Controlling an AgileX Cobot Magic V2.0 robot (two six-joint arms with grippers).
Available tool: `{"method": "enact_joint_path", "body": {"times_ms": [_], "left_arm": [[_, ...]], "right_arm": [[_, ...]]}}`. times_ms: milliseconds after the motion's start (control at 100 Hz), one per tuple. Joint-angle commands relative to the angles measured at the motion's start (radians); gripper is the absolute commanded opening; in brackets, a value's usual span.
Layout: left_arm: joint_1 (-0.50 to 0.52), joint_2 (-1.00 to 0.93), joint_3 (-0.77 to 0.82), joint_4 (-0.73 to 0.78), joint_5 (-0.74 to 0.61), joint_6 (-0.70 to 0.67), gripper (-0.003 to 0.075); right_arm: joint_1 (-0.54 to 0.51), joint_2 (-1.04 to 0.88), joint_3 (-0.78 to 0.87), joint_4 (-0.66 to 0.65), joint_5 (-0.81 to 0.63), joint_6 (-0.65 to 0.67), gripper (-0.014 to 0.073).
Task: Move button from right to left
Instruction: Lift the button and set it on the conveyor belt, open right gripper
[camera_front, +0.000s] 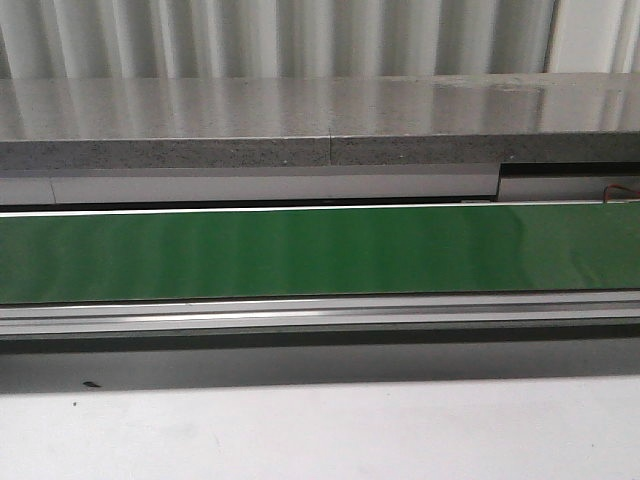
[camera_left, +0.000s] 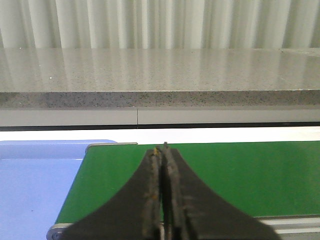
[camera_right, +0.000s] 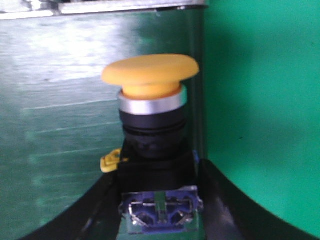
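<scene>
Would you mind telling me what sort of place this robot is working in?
Probably an industrial or factory-style test cell: a long green conveyor belt with metal side rails runs before a speckled stone ledge, and the right gripper holds an industrial push-button.

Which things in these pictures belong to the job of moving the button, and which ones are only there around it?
For the job:
- button, yellow cap, between the jaws of the right gripper
- left gripper, jaws shut with nothing between them

Only around:
- green conveyor belt
- grey stone shelf behind the belt
- blue surface beside the belt's end
</scene>
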Motion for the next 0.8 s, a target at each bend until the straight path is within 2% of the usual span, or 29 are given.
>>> {"method": "enact_joint_path", "body": {"times_ms": [0, 120, 170, 290, 360, 680, 790], "left_arm": [[0.0, -0.032, 0.039, -0.007, -0.072, -0.007, -0.002], [0.0, -0.032, 0.039, -0.007, -0.072, -0.007, -0.0021], [0.0, -0.032, 0.039, -0.007, -0.072, -0.007, -0.002], [0.0, -0.032, 0.039, -0.007, -0.072, -0.007, -0.002], [0.0, -0.032, 0.039, -0.007, -0.072, -0.007, -0.002], [0.0, -0.032, 0.039, -0.007, -0.072, -0.007, -0.002], [0.0, -0.032, 0.039, -0.007, -0.072, -0.007, -0.002]], "right_arm": [[-0.001, -0.024, -0.026, 0.005, -0.009, 0.014, 0.0207], [-0.001, -0.021, -0.026, 0.005, -0.011, 0.022, 0.0244], [-0.001, -0.027, -0.026, 0.005, -0.011, 0.022, 0.0295], [0.002, -0.063, -0.026, 0.009, -0.01, 0.01, 0.0482], [0.009, -0.099, -0.026, 0.014, -0.002, 0.01, 0.0547], [0.131, -0.295, -0.002, 0.023, -0.024, 0.01, 0.0547], [0.181, -0.373, 0.063, 0.023, -0.069, 0.01, 0.0496]]}}
